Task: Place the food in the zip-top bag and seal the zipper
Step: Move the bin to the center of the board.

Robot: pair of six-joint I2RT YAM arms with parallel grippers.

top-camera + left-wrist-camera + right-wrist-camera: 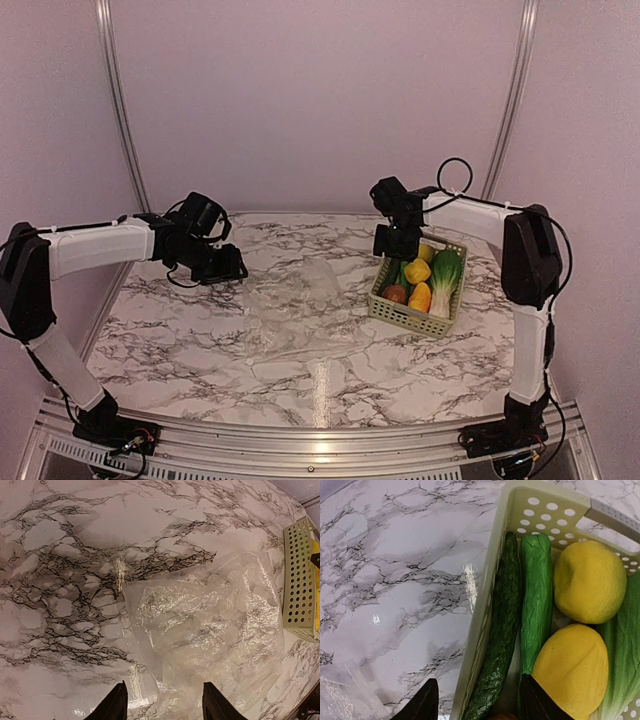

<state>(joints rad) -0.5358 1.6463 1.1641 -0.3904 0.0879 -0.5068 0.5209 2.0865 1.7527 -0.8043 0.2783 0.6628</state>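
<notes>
Inside the slotted basket (410,315): cucumber (502,630), lemon (590,582), bok choy (447,272)

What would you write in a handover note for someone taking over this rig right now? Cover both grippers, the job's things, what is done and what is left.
Left gripper: fingers open, empty, over the bag's edge.
Right gripper: fingers open, empty, over the basket's wall, beside the cucumber.
Bag: lies crinkled and empty on the table, left of the basket.
Done: nothing; all visible food is in the basket.
Left: move the food into the bag, then seal it.
</notes>
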